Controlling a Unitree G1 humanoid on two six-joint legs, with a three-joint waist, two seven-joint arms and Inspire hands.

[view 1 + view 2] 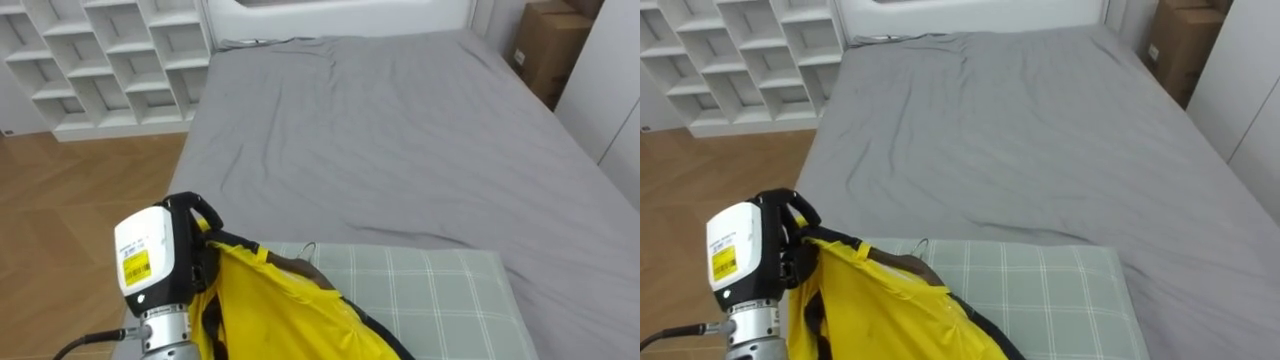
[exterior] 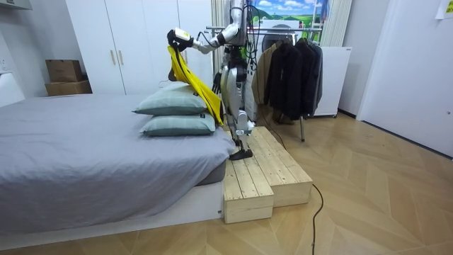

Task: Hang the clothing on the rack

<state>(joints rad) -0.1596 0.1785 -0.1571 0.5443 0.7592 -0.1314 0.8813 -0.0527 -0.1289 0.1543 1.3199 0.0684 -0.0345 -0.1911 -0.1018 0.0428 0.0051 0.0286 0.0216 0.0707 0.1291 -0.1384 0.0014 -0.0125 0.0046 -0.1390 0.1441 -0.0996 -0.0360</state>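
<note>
in a bedroom the robot stands on a low wooden platform (image 2: 265, 166) beside the grey bed (image 1: 400, 130), with a rack of dark clothes (image 2: 290, 64) behind it. its left hand (image 1: 160, 255) is lifted in front of the body, and its dark fingers (image 1: 203, 215) are curled tight around the top edge of a yellow garment (image 1: 280, 315). the garment hangs down from the hand, a brown hanger (image 1: 295, 266) shows just to the right of the fingers, and a checked pillow (image 1: 430, 290) lies below and to the right of the hand.
</note>
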